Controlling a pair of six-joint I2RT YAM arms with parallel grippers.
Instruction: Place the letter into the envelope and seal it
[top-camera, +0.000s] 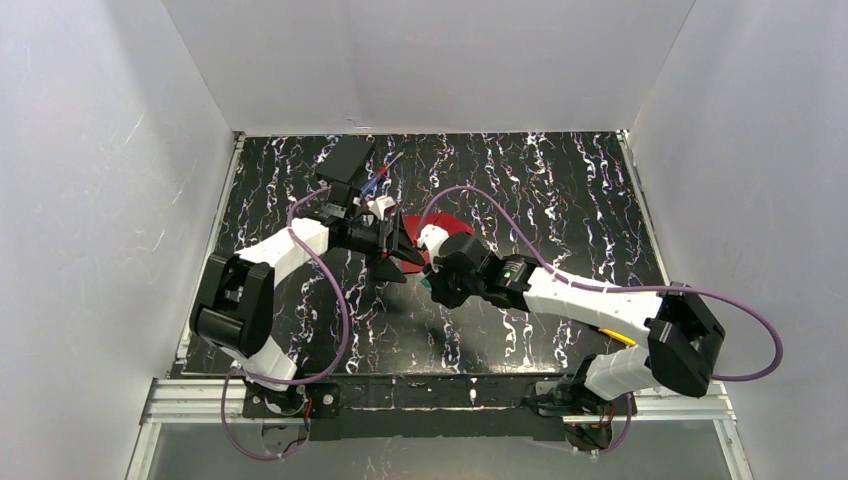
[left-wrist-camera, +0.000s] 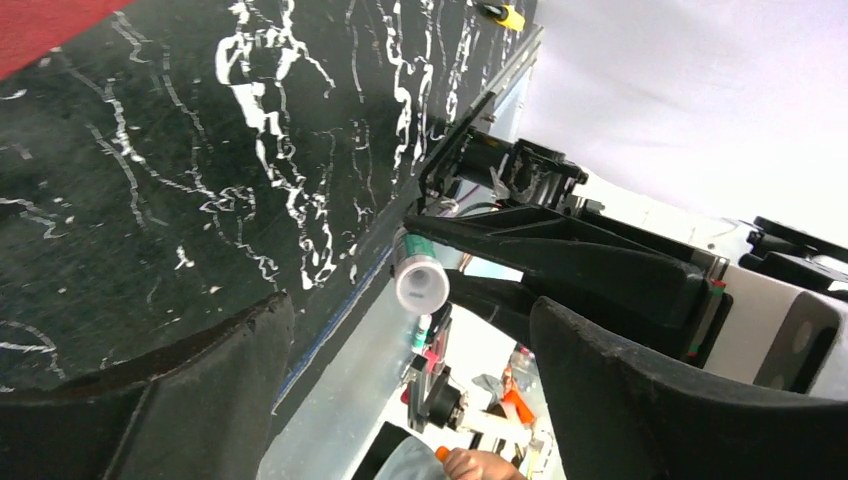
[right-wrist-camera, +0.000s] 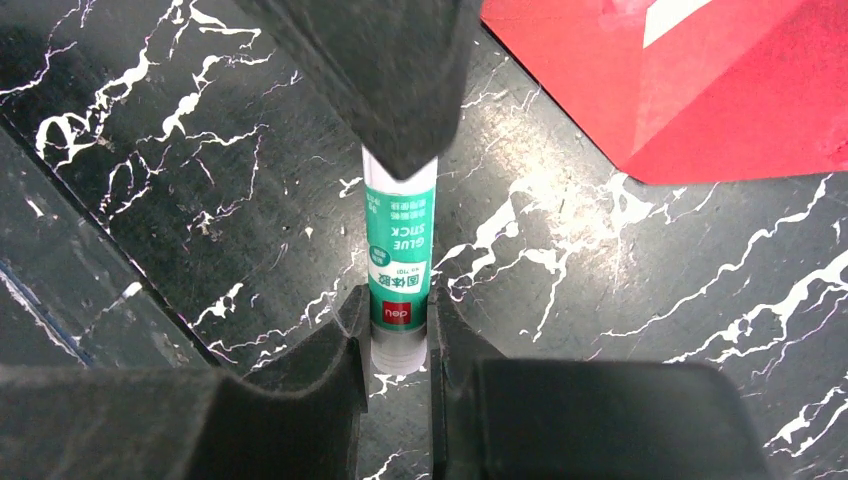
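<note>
The red envelope (top-camera: 452, 226) lies flat at mid-table, partly under both arms. It also shows in the right wrist view (right-wrist-camera: 720, 100) and at the corner of the left wrist view (left-wrist-camera: 45, 25). A small white patch (right-wrist-camera: 678, 14) on it may be the letter; the rest of the letter is hidden. My right gripper (right-wrist-camera: 398, 335) is shut on a green-labelled glue stick (right-wrist-camera: 400, 265), held up above the table beside the envelope. My left gripper (left-wrist-camera: 410, 320) is open, its jaws wide apart around the stick's white end (left-wrist-camera: 420, 285). One of its fingers (right-wrist-camera: 390, 90) covers the stick's far end.
The table is black marble-patterned (top-camera: 560, 190), with white walls on three sides. A yellow object (top-camera: 618, 338) lies near the right arm's base. The metal front rail (top-camera: 440, 400) runs along the near edge. A person's hand (left-wrist-camera: 480, 465) shows beyond that edge.
</note>
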